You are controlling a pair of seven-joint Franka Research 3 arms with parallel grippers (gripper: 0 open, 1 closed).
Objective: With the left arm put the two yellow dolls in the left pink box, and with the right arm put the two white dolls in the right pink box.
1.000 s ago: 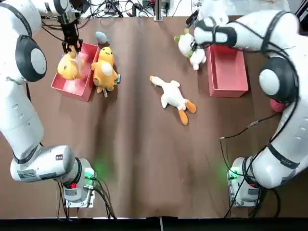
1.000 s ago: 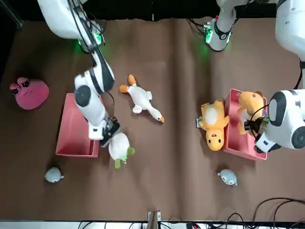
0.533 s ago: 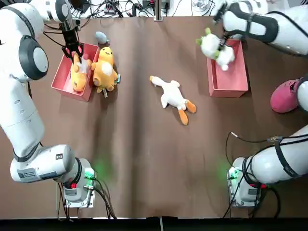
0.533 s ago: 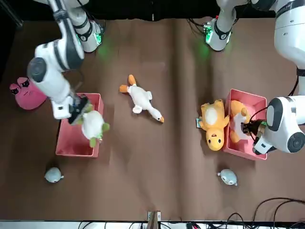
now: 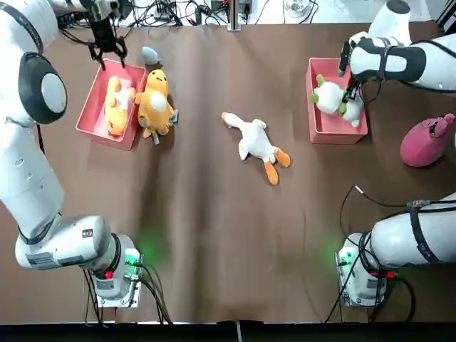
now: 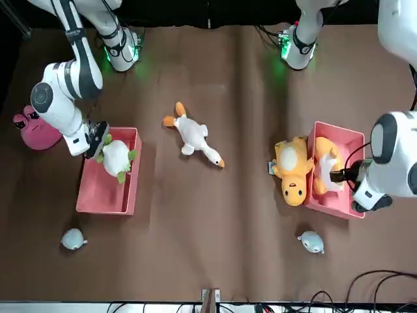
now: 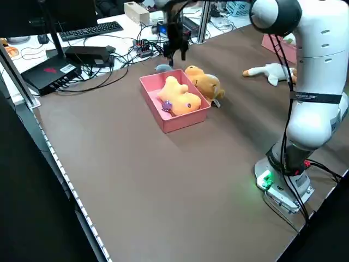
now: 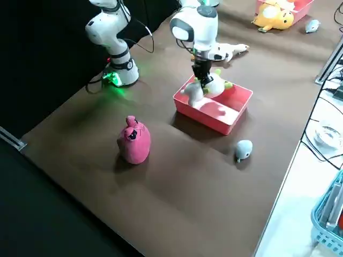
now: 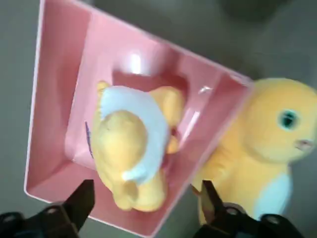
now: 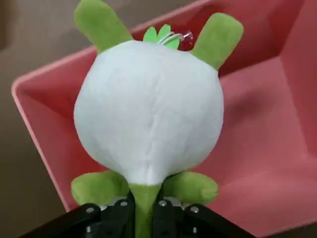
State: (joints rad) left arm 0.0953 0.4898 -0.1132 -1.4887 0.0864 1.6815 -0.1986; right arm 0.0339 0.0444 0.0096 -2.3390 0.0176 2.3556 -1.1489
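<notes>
One yellow doll (image 5: 116, 107) lies inside the left pink box (image 5: 91, 120). The second yellow doll (image 5: 154, 100) lies on the table against that box's right side. My left gripper (image 5: 107, 51) hovers open above the box's far end, holding nothing; its wrist view shows the doll (image 9: 131, 158) between spread fingers (image 9: 81, 198). My right gripper (image 5: 349, 91) is shut on the round white doll with green limbs (image 5: 329, 96), held low over the right pink box (image 5: 336, 132). The white goose doll (image 5: 255, 142) lies mid-table.
A pink round toy (image 5: 427, 139) sits right of the right box. One small grey toy (image 5: 150, 54) lies beyond the left box, and another grey toy (image 6: 73, 239) beyond the right box. Cables run along the far table edge.
My left gripper let the yellow doll go into the left box and rose toward the far end. My right arm carried the white doll rightward, from outside the box to over it.
</notes>
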